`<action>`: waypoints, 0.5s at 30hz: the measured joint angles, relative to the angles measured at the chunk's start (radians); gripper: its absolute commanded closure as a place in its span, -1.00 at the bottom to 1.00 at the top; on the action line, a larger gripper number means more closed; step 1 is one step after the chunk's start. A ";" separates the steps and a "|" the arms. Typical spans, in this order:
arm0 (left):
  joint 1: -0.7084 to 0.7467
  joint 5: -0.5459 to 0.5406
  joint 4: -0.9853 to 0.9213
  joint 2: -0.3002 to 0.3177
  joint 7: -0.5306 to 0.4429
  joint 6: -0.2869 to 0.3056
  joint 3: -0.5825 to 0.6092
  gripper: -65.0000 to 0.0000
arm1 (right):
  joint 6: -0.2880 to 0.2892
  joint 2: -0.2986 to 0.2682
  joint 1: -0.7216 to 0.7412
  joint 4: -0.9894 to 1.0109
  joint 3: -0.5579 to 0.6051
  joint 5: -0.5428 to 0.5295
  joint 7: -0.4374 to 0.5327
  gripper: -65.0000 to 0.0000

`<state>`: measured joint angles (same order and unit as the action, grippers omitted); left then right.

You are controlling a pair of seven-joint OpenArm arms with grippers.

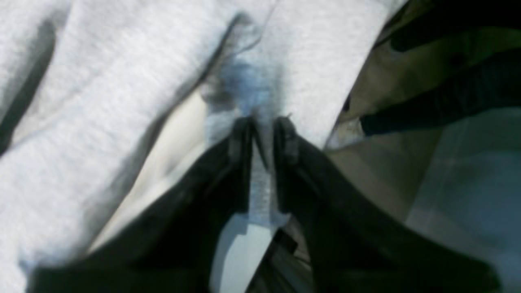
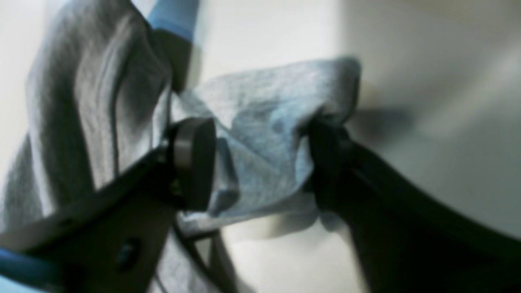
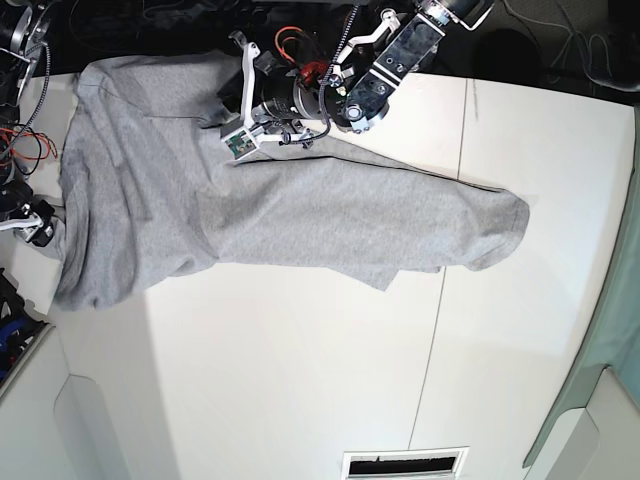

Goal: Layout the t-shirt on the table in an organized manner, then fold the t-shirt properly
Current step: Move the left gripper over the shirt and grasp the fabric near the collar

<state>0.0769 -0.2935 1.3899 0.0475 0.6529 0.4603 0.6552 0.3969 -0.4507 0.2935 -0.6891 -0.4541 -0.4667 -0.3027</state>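
My left gripper (image 1: 263, 122) is pinching a grey t-shirt (image 3: 300, 215) fold, jaws nearly together, right gripper (image 2: 260, 162) stands wide with cloth bunched between its pads, and only base view shows the shirt sprawled across the white table (image 3: 300, 380).

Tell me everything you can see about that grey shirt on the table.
The t-shirt is light heather-grey, soft-looking knit cloth, lying rumpled across the white table, bunched at one end and stretched out in a long strip toward the other. No print shows. The left hand pinches a fold of it between nearly closed fingers; cloth also sits between the right hand's wider-spread fingers. The hands meet it at different places.
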 measured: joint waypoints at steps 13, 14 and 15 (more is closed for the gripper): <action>-0.024 0.085 -0.010 -0.001 0.001 0.016 0.001 1.00 | 0.097 -0.003 0.003 -0.001 0.000 0.105 0.150 1.00; -0.024 0.095 -0.010 -0.003 0.003 0.017 -0.001 1.00 | 0.097 -0.006 0.010 -0.001 0.000 0.105 0.148 1.00; -0.024 0.100 -0.009 -0.003 0.005 0.019 -0.002 1.00 | 0.097 -0.009 0.018 -0.001 0.000 0.101 0.148 1.00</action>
<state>0.0525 -0.1940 1.3808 0.0448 0.6579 0.4793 0.6533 0.4938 -0.4599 0.3115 -0.6899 -0.4538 -0.3653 -0.1551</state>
